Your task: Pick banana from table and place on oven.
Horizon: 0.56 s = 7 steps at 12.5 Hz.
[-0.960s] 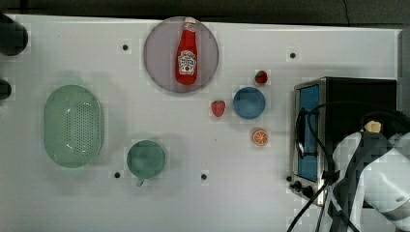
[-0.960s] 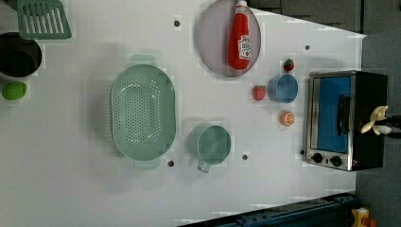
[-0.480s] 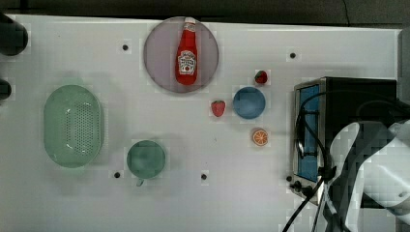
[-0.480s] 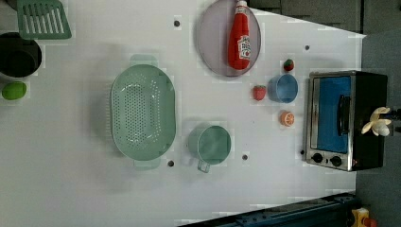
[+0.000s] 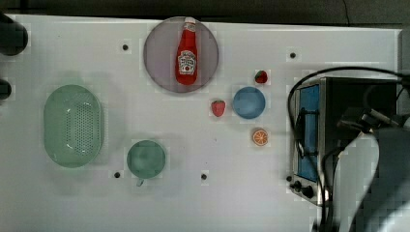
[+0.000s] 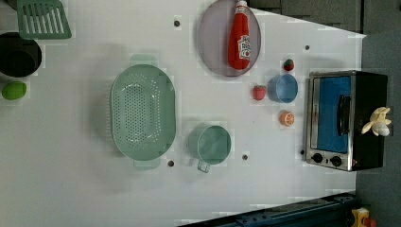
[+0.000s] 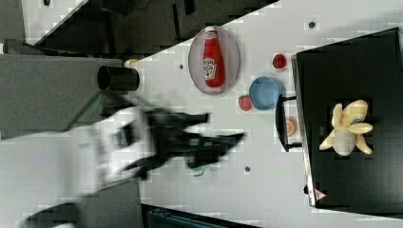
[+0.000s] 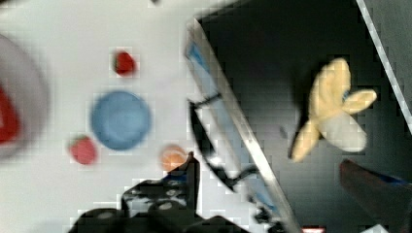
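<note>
The banana (image 7: pixel 347 127) lies peeled on the oven (image 7: pixel 351 85) top, my gripper (image 8: pixel 272 179) spread wide and empty above; it looks light and soft, best held mid-body.

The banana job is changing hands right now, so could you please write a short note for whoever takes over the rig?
Gripper: fingers open, holding nothing, above the oven top and apart from the banana.
Banana: peeled open, lying on the black top of the oven.
Table: the ketchup plate, blue bowl, strawberries, orange slice, colander and cup sit on it; no banana there.
Done: pick and place.
Left: probably only moving the arm clear.
</note>
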{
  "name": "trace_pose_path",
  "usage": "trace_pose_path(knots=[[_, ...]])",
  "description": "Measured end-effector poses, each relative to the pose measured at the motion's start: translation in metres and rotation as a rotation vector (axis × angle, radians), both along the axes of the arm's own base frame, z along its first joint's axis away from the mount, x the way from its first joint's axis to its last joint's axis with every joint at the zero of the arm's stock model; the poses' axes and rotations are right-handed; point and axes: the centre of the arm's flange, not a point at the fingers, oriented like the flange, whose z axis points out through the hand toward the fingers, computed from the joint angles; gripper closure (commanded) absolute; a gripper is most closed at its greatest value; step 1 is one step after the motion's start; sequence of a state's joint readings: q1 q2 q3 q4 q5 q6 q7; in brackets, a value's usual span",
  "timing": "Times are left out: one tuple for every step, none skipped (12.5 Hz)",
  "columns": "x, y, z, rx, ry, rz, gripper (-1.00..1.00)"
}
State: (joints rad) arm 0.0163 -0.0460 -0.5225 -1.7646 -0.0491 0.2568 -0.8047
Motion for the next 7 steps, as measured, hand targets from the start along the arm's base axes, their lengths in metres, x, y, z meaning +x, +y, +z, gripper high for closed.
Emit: trace_pose_path(knots=[[0.002,0.021,0.031,0.0,-0.047,-0.032,-1.0],[0.005,0.046,0.055,0.002,-0.072,-0.068,-1.0],[0.006,0.074,0.072,0.02,-0.075,-0.118,-1.0],[0.005,0.103,0.081,0.031,-0.063,-0.164,-1.0],[0.009,0.132,0.082,0.041,-0.061,-0.201,-1.0],[0.016,0.162,0.079,0.05,-0.052,-0.229,-1.0],[0.022,0.19,0.07,0.069,-0.023,-0.249,-1.0]])
